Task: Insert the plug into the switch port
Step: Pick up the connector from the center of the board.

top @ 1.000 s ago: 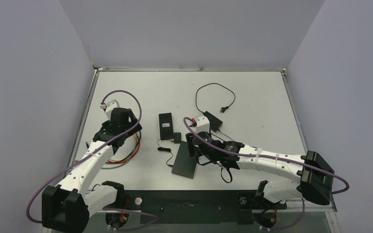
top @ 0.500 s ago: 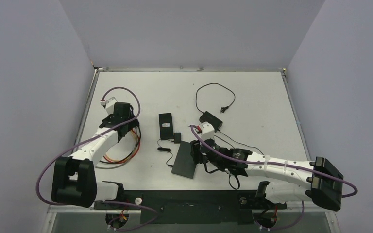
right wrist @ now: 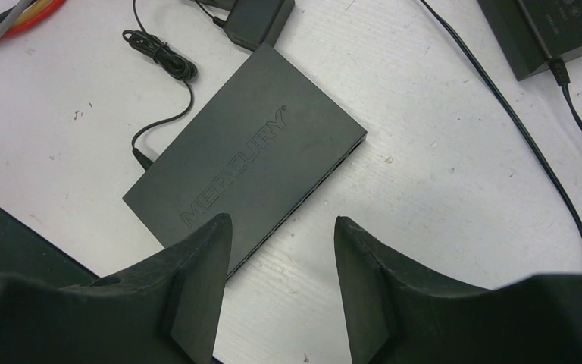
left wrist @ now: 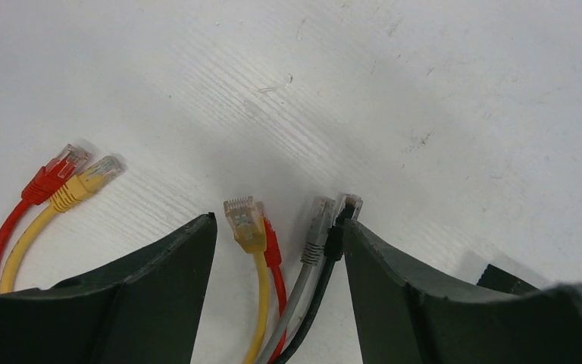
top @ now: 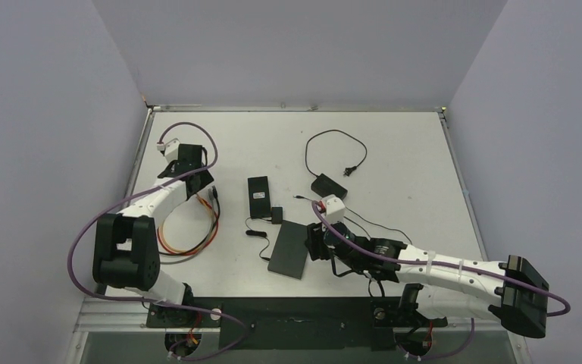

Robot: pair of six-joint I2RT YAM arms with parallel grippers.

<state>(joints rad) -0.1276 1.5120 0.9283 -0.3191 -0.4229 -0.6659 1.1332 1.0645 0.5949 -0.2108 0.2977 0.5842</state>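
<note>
Four clear plastic plugs [left wrist: 241,216] on yellow, red, grey and black cables [left wrist: 261,303] lie side by side at the left of the scuffed white table [left wrist: 424,76]. They sit ungripped inside the spread left gripper [left wrist: 279,224], long axes along its fingers [left wrist: 159,288], tips pointing outward. The flat, matte black switch [right wrist: 250,159] lies mid-table under the right gripper [right wrist: 282,221], which is likewise spread and empty.
</note>
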